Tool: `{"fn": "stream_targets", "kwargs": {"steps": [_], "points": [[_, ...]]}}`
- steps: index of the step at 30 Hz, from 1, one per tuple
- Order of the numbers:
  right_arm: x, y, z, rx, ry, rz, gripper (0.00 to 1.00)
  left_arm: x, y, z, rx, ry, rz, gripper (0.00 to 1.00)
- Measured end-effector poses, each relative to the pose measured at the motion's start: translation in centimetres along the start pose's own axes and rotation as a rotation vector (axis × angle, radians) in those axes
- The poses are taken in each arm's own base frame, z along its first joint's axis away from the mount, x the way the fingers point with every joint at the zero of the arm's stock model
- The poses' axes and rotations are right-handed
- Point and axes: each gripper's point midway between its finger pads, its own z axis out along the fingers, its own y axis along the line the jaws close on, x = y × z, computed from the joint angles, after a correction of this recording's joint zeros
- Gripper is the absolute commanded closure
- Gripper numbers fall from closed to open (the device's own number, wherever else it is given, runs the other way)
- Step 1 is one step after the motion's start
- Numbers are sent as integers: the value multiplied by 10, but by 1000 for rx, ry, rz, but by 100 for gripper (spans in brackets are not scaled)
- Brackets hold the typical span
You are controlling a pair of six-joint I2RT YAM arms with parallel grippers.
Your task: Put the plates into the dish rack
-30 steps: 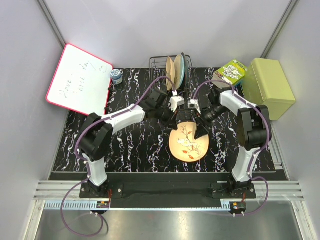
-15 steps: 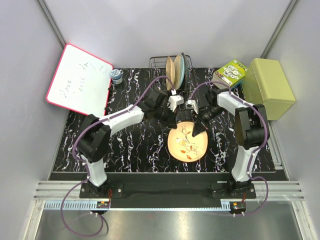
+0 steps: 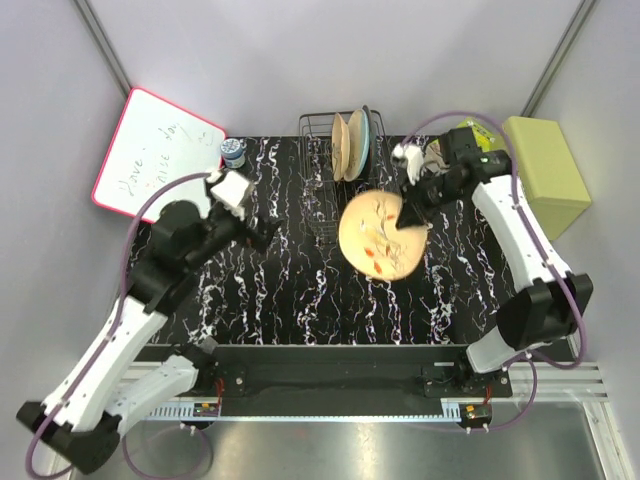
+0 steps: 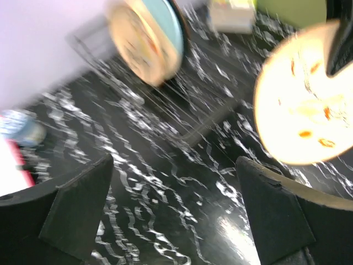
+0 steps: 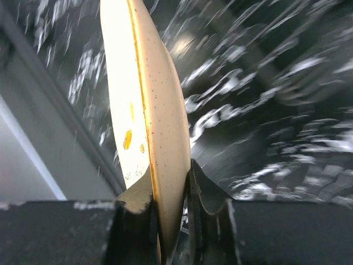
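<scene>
An orange-tan plate (image 3: 375, 235) with a branch drawing hangs tilted above the table, just right of the dish rack (image 3: 312, 128). My right gripper (image 3: 410, 217) is shut on its right rim. In the right wrist view the plate (image 5: 160, 121) stands edge-on, with that gripper (image 5: 170, 179) pinching it. Three plates stand upright in the rack: an orange-tan one (image 3: 341, 147), a beige and light blue one (image 3: 357, 142) and a dark one (image 3: 371, 135). My left gripper (image 3: 262, 233) is open and holds nothing, far left of the held plate (image 4: 306, 105). Its fingers (image 4: 77, 215) stand wide apart.
A red-framed whiteboard (image 3: 160, 160) leans at the back left, with a small jar (image 3: 233, 152) beside it. A green box (image 3: 545, 175) and a small green and white carton (image 3: 462, 143) stand at the back right. The table (image 3: 300, 290) is black marble.
My left gripper opened, let go of the orange-tan plate and drew back to the left. My right gripper closed on the plate and lifted it up and back toward the rack.
</scene>
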Motion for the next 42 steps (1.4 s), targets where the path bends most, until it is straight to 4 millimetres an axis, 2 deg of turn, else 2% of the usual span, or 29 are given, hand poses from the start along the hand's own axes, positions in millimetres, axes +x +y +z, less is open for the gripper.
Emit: {"fn": "stream_targets", "kwargs": {"steps": [2,4,8,10,11,15,17,19,23,27,31,36,39,42], "points": [[-34,-2,-24,112,-86,15,100,-7,7,-19,-66,-58,3,3],[-67,-4,-44,226,-157,15,100,3,15,-20,-114,-44,-21,5],[-142,6,-67,399,-292,-18,100,60,20,-6,-153,95,-96,6],[-181,10,-66,463,-361,-15,100,81,21,-6,-163,154,-129,6],[-199,10,-64,499,-393,-9,100,84,23,-8,-173,163,-141,6],[-261,-10,-44,732,-508,30,100,77,41,-19,-241,126,-185,6],[-281,-23,-29,860,-552,47,100,74,48,-24,-266,105,-203,6],[-294,-39,-9,999,-583,57,100,69,53,-29,-288,84,-217,6],[-300,-60,39,1193,-572,19,100,69,59,-38,-314,49,-247,6],[-308,-72,68,1294,-592,-33,100,78,58,-44,-322,44,-264,6],[-321,-79,74,1351,-654,-57,100,88,52,-46,-301,43,-266,5],[-326,-81,62,1400,-700,-47,100,97,47,-47,-286,46,-276,5],[-326,-86,54,1425,-717,-21,100,97,45,-47,-280,37,-277,5],[-319,-99,52,1447,-706,9,100,94,45,-48,-281,22,-275,5]]}}
